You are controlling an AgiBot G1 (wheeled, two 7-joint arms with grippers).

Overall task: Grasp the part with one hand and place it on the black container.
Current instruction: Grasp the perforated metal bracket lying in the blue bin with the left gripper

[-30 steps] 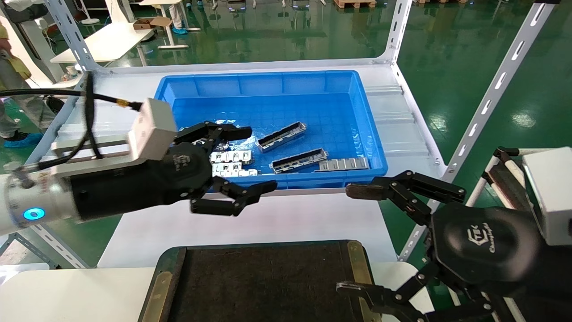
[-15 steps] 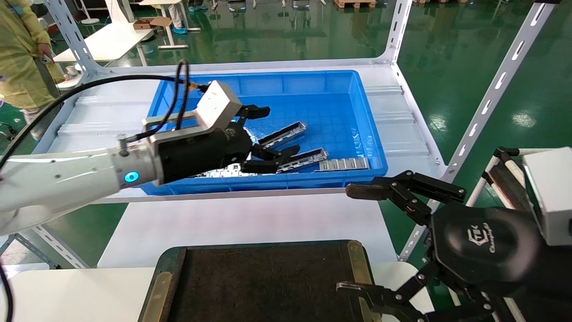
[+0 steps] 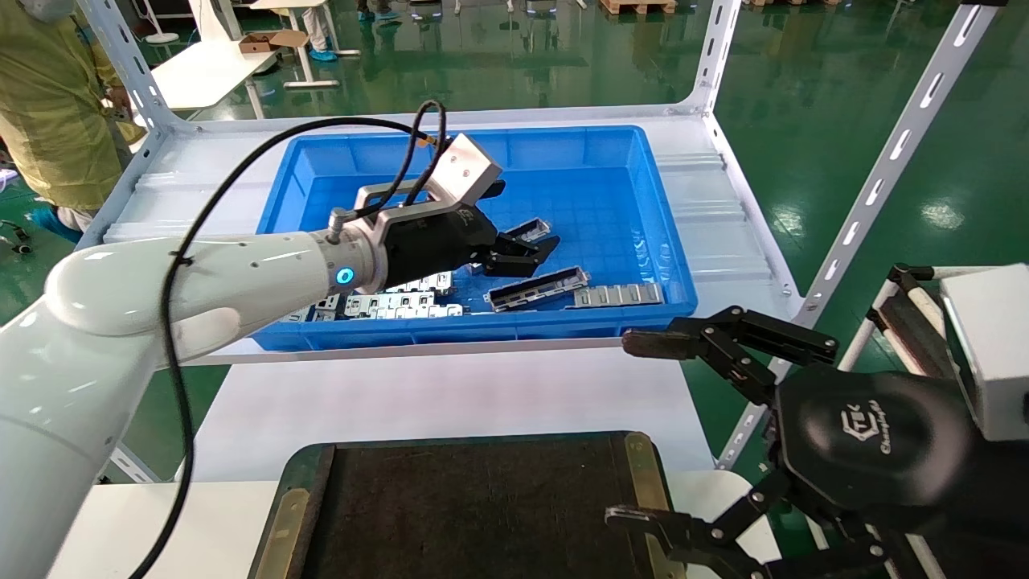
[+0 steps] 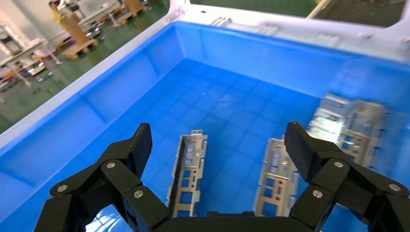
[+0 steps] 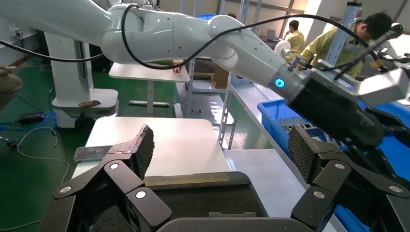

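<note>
Two silver channel-shaped parts lie in the blue bin [image 3: 482, 331]: one part [image 3: 537, 288] near the front wall, the other part [image 3: 532, 229] just behind it, partly hidden by my left gripper [image 3: 518, 221]. That gripper is open and empty, hovering low over them. In the left wrist view both parts [image 4: 188, 169] [image 4: 278, 175] lie between the spread fingers of the left gripper [image 4: 218, 145], not touched. The black container [image 3: 466, 515] lies at the near edge, empty. My right gripper [image 3: 635, 430] is open and idle beside the container's right edge.
Flat silver plates with square cut-outs lie in the bin at front left [image 3: 402, 293] and front right [image 3: 619, 295]. White shelf uprights [image 3: 884, 169] stand at the right. A person in yellow [image 3: 48, 104] stands at the far left.
My left arm has swung from in front of the bin in over it and slightly down, and its gripper now hangs over the parts, still open. The right arm has not moved.
</note>
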